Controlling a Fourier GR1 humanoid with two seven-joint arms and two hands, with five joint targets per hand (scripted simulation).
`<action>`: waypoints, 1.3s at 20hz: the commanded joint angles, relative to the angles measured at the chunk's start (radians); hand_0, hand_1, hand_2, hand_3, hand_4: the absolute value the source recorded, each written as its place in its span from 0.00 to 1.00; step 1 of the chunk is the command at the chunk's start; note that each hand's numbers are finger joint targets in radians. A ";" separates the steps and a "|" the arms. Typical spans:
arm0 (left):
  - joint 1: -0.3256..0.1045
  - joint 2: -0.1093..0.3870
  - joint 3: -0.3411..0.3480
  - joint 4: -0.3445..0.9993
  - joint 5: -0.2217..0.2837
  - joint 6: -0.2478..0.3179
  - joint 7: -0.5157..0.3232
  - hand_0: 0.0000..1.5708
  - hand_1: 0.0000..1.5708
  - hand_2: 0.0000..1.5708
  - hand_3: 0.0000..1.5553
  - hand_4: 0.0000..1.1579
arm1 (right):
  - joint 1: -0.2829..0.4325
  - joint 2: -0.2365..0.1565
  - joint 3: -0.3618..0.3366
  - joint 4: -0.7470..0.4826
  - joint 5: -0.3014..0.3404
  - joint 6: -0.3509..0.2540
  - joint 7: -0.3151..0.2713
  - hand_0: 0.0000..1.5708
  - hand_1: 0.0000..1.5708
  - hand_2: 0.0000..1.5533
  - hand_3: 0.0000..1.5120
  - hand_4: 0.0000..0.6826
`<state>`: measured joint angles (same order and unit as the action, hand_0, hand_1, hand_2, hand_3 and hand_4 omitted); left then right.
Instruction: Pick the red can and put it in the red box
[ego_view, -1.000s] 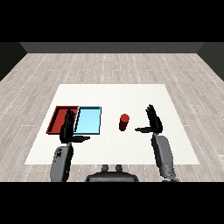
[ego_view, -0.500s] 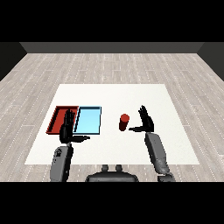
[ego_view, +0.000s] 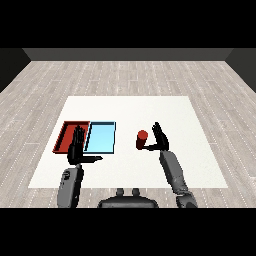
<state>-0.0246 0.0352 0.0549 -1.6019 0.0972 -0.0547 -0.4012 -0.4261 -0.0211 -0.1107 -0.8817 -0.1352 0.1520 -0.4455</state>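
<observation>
The fingers of the right hand (ego_view: 160, 140) are spread and straight, pointing up and away, with the thumb reaching toward the red can (ego_view: 142, 139) — open, just beside the can on its right, and not yet curled round it. The can stands upright on the white table (ego_view: 130, 107), to the right of the light blue tray (ego_view: 100, 137) and well apart from the red tray (ego_view: 66, 136), which lies at the far left of the pair. So the task is at its start: the can is neither grasped nor lifted, and the carry to the red tray remains. The right forearm angles in from the lower right. The left hand (ego_view: 76, 149) also has straight, relaxed fingers — open, holding nothing, raised over the red tray's near edge.
</observation>
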 joint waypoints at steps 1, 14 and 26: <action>-0.010 0.007 0.015 0.042 0.003 -0.009 -0.038 0.00 0.00 0.00 0.00 0.00 | -0.009 0.020 0.038 0.135 -0.007 -0.015 -0.096 0.00 0.00 0.00 0.00 0.00; -0.012 0.029 0.020 0.004 0.004 -0.015 0.002 0.00 0.00 0.00 0.00 0.00 | -0.083 0.021 0.057 0.200 -0.071 -0.023 -0.091 0.00 0.00 0.00 0.00 0.00; 0.012 0.036 0.040 0.005 0.035 -0.046 -0.029 0.00 0.00 0.00 0.00 0.00 | -0.198 0.021 0.160 0.297 -0.177 -0.079 -0.079 0.00 0.00 0.00 0.00 0.00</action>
<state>-0.0078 0.0501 0.0690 -1.6154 0.1014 -0.0657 -0.4168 -0.6255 -0.0015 0.0046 -0.5310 -0.2790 0.1077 -0.5748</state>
